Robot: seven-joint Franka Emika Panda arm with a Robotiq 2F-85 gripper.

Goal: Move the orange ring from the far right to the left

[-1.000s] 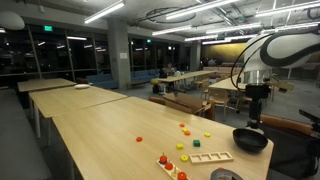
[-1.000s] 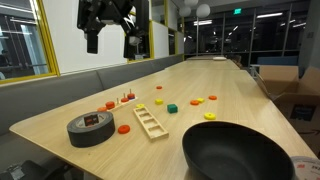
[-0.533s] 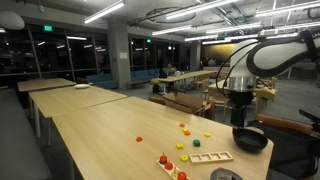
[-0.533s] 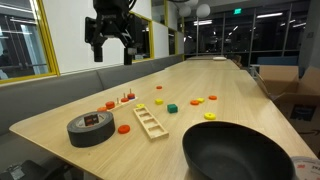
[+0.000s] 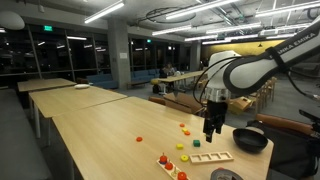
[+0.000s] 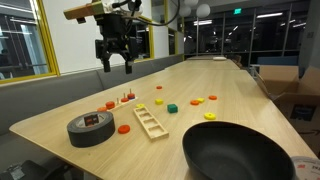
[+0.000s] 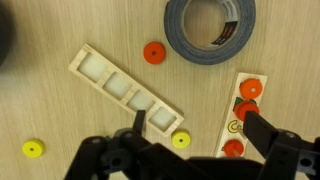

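With fingers (image 7: 265,138) spread apart, descend straight over the orange ring (image 7: 249,89) on the peg board (image 7: 234,128), centre, then close gently.

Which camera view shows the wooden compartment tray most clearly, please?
The wrist view: it looks straight down on the wooden tray, so its separate compartments are distinct, though the gripper overlaps one end. In both exterior views it is small and seen at a shallow slant.
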